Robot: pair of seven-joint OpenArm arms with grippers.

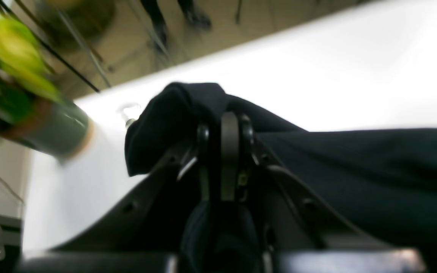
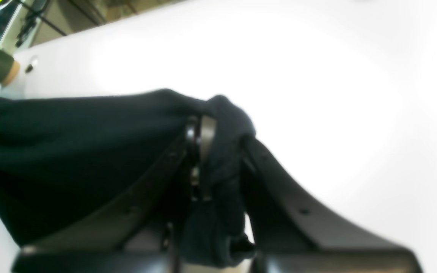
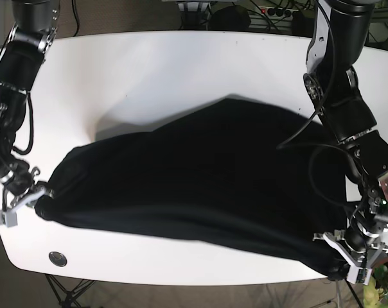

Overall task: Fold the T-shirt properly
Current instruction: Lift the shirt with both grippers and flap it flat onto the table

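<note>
A black T-shirt (image 3: 200, 173) lies spread across the white table (image 3: 149, 70), its near edge stretched between my two grippers. My left gripper (image 3: 343, 260) is at the front right corner, shut on a bunched corner of the shirt; the left wrist view shows the gripper (image 1: 226, 125) with cloth (image 1: 355, 170) wrapped over its fingers. My right gripper (image 3: 38, 196) is at the front left, shut on the other corner; the right wrist view shows the gripper (image 2: 207, 129) with fabric (image 2: 70, 151) pinched between its fingers.
A potted plant (image 1: 17, 87) stands off the table's corner near my left gripper; it also shows in the base view (image 3: 383, 285). A round grommet (image 3: 57, 258) sits in the table near the front left edge. Cables and gear lie beyond the far edge.
</note>
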